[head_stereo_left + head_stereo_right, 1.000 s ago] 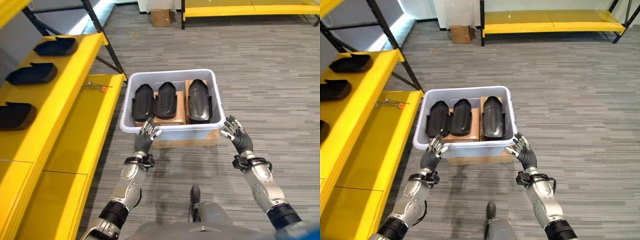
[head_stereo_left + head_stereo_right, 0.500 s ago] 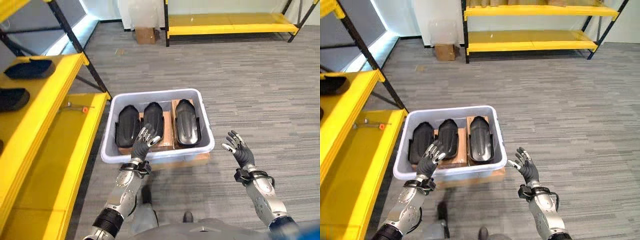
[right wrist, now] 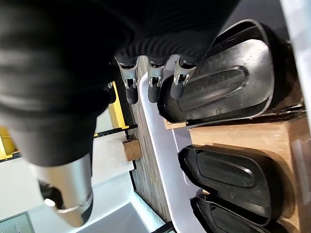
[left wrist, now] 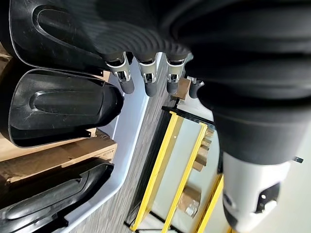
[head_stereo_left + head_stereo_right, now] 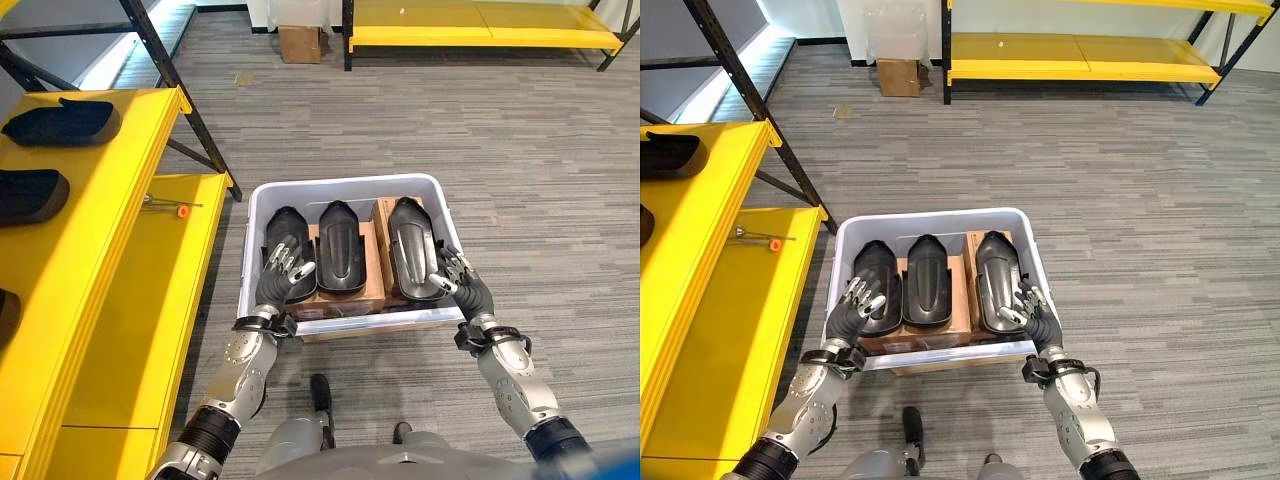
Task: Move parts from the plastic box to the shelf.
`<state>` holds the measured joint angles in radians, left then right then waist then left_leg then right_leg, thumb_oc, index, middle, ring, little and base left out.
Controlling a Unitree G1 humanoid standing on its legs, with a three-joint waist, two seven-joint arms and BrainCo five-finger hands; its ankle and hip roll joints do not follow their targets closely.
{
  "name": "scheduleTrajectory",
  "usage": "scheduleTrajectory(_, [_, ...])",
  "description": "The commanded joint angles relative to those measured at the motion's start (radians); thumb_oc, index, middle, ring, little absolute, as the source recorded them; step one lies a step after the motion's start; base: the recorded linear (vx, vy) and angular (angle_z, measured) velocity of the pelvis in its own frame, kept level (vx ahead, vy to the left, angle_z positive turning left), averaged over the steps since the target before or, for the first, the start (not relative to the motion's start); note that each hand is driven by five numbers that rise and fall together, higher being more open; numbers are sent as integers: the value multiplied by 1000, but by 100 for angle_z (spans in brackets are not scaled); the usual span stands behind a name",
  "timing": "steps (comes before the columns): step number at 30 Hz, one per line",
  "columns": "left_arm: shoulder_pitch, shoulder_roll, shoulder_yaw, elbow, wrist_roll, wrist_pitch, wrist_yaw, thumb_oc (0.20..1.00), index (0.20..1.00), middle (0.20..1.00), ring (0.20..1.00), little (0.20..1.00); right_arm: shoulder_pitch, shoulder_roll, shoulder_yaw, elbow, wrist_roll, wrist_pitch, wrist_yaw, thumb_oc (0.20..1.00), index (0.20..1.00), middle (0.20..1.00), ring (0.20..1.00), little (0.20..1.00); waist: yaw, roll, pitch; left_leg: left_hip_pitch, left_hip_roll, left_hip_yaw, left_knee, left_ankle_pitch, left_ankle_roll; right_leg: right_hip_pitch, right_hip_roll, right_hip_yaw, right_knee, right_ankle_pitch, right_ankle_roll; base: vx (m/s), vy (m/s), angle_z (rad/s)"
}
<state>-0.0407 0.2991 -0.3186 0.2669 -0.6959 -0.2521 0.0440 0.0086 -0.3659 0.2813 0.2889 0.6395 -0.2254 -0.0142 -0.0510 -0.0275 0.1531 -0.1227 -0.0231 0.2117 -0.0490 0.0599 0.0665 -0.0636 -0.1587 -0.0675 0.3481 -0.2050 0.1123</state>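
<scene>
A white plastic box [image 5: 345,185] stands on a cardboard box ahead with three black moulded parts side by side on cardboard: left part [image 5: 287,232], middle part [image 5: 340,245], right part [image 5: 410,240]. My left hand [image 5: 280,278] hovers open over the near end of the left part, fingers [image 4: 124,80] straight. Over the near end of the right part, by the box's right wall, my right hand [image 5: 463,290] is open too, fingers [image 3: 153,80] spread. The yellow shelf [image 5: 120,180] on my left carries more black parts [image 5: 62,120].
A lower yellow shelf level [image 5: 165,280] holds a small orange-tipped tool [image 5: 170,208]. A black slanted shelf post [image 5: 185,100] runs beside the box. A cardboard box [image 5: 300,42] and another yellow rack [image 5: 480,35] stand at the far wall.
Both hands have moved forward from in front of the box's near wall to over the outer parts. The camera has also shifted, so the box sits differently in view.
</scene>
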Motion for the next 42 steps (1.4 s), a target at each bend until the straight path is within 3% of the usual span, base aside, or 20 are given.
scheduleTrajectory(1, [-34, 36, 15, -79, 16, -52, -2, 1000, 1000, 1000, 1000, 1000, -29, 5, -12, -101, -28, -54, 2, 1000, 1000, 1000, 1000, 1000, 4, -17, 23, 6, 68, -5, 92, -73, -40, -44, -107, -22, 26, 380, 49, 111, 81, -4])
scheduleTrajectory(6, [-52, 45, 20, -68, 4, -59, 2, 1000, 1000, 1000, 1000, 1000, -45, 7, -8, -121, -13, -57, -1, 1000, 1000, 1000, 1000, 1000, -7, -15, 40, 44, 92, 3, 78, -84, -74, -65, -175, -65, -151, 361, 48, 100, -90, 6])
scheduleTrajectory(7, [-62, 47, 29, -59, 1, -62, 10, 1000, 1000, 1000, 1000, 1000, -54, 8, -9, -122, -16, -59, -7, 1000, 1000, 1000, 1000, 1000, -6, -26, 50, 56, 120, 9, 89, -94, -102, -82, -226, -94, -258, 397, 68, 138, -284, 7])
scheduleTrajectory(8, [-60, 46, 35, -53, -2, -62, 9, 1000, 1000, 1000, 1000, 1000, -52, 10, -12, -128, -14, -59, -4, 1000, 1000, 1000, 1000, 1000, -8, -34, 53, 66, 129, 9, 97, -99, -112, -79, -238, -99, -288, 417, 77, 106, -227, 1])
scheduleTrajectory(11, [-47, 37, 27, -41, -7, -61, -8, 1000, 1000, 1000, 1000, 1000, -28, 4, -24, -132, 2, -63, 7, 1000, 1000, 1000, 1000, 1000, -17, -58, 45, 86, 136, 1, 107, -100, -135, -47, -220, -65, -309, 404, 90, 111, -197, 7])
scheduleTrajectory(13, [-42, 32, 27, -43, -11, -60, -15, 1000, 1000, 1000, 1000, 1000, -20, 0, -27, -129, -3, -63, 9, 1000, 1000, 1000, 1000, 1000, -16, -58, 36, 90, 144, 1, 101, -96, -143, -37, -214, -83, -315, 396, 91, 76, -141, 50])
scheduleTrajectory(17, [7, 16, 45, -64, -28, -52, -30, 1000, 1000, 1000, 1000, 1000, -17, -30, -30, -139, -23, -61, 8, 1000, 1000, 1000, 1000, 1000, -16, -32, 12, 94, 202, -10, 73, -54, -178, 6, -161, -149, -317, 304, 64, 84, -226, 9])
scheduleTrajectory(25, [45, 14, 55, -81, -19, -49, -48, 1000, 1000, 1000, 1000, 1000, -23, -64, -49, -142, -37, -70, 5, 1000, 1000, 1000, 1000, 1000, -12, 10, 29, 103, 259, -10, 45, -9, -203, -20, -107, -159, -251, 222, 30, 35, -140, 3])
scheduleTrajectory(34, [21, 21, 64, -115, -11, -62, -44, 1000, 1000, 1000, 1000, 1000, -128, -89, -56, -166, -94, -95, -31, 1000, 1000, 1000, 1000, 1000, 0, 27, 51, 92, 258, -6, 33, -7, -201, -58, -112, -150, -234, 224, 33, 0, -20, 2])
scheduleTrajectory(37, [-45, 28, 47, -130, -10, -91, -16, 1000, 1000, 1000, 1000, 1000, -344, -61, 9, -98, -141, -108, -110, 1000, 1000, 1000, 1000, 1000, 27, 48, 96, 37, 242, -16, 44, -11, -197, -109, -134, -144, -233, 241, 40, -75, 24, 0])
scheduleTrajectory(42, [-124, 12, 16, -129, -23, -119, 25, 1000, 1000, 1000, 1000, 1000, -509, -15, 64, 20, -200, -103, -202, 1000, 1000, 1000, 1000, 1000, 52, 64, 137, -14, 218, -26, 55, -9, -193, -139, -152, -141, -252, 266, 44, -51, 23, 9])
